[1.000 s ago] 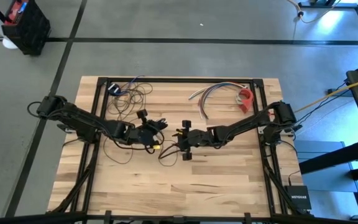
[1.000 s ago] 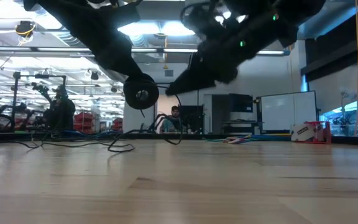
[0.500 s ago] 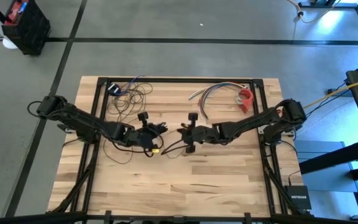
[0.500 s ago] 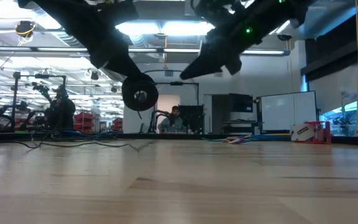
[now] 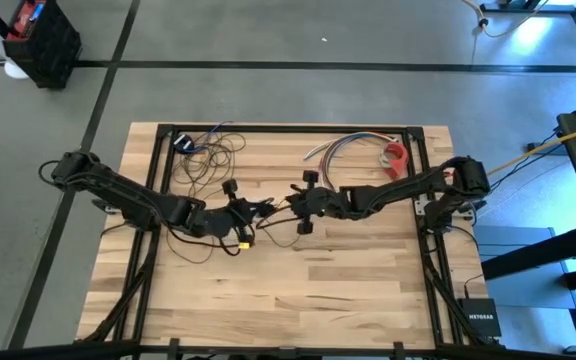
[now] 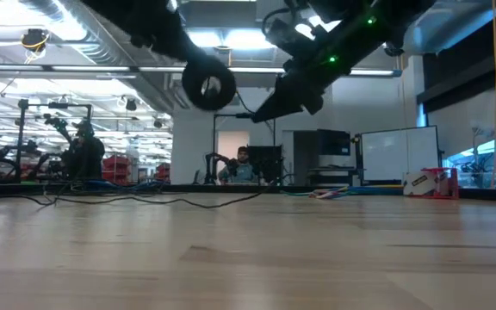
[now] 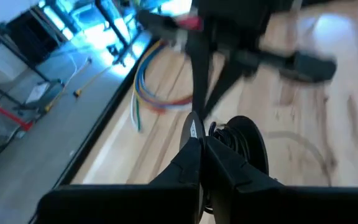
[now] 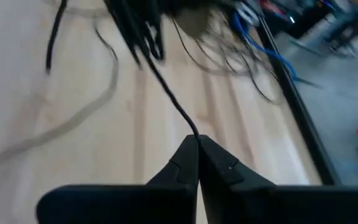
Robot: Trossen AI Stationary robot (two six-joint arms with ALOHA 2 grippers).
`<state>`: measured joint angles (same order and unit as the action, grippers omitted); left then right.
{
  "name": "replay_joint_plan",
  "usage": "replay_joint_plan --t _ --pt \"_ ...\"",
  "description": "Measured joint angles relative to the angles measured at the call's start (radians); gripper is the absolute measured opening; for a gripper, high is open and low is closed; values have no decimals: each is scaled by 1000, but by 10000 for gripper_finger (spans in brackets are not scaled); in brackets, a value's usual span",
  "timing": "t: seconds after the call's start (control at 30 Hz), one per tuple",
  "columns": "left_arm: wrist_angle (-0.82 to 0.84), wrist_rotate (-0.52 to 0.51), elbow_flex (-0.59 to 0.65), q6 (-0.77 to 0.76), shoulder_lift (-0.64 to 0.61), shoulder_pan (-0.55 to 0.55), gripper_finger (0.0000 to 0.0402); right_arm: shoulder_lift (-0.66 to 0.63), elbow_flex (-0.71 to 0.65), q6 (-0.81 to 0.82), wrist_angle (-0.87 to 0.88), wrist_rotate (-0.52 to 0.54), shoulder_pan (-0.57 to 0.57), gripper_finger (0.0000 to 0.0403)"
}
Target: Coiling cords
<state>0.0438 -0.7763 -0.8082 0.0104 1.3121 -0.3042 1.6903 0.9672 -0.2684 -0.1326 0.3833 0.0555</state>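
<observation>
The cord is a thin dark wire. Its loose loops lie at the table's far left, and more of it lies slack below the left arm. It ends in a round black puck, which hangs in the air at my left gripper; that gripper is shut. My right gripper faces it near the table's middle and is shut on the cord. From there a strand drops to the table and trails left. My left gripper is shut on the thin rim of the puck; its own fingers hide the exact spot. It comes slanting down from the table's left. The puck is lifted clear of the table. My right gripper pinches a single strand of the cord at its fingertips, slanting down from the table's right. From the tips the strand runs straight to the left gripper, clear of the table.
A short bundle of multicoloured wires and a red object lie at the far right. A yellow cable runs off beyond the right edge. The black frame borders the table. Bare wood stretches along the near side.
My right gripper has shut on the cord and moved up and toward the far edge. My left gripper has risen, taking the puck higher. The loop that stood on the table has been drawn out flat.
</observation>
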Motion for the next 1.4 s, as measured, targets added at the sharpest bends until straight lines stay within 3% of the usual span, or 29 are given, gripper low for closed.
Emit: replay_joint_plan --t 0.23,0.67,0.83,1.07,1.4 --pt "-124 36 0 74 -12 1 2 84 0 11 -187 -157 3 15" --pt "-186 43 -1 103 -11 11 2 122 0 73 -344 -246 3 70" --pt "-186 44 -1 106 -11 11 3 98 0 59 -234 -182 3 137" --pt "-187 43 -1 111 -11 11 3 -38 1 55 -43 -165 3 219" --pt "-186 42 -1 110 -11 23 2 -241 1 105 280 -79 3 240"
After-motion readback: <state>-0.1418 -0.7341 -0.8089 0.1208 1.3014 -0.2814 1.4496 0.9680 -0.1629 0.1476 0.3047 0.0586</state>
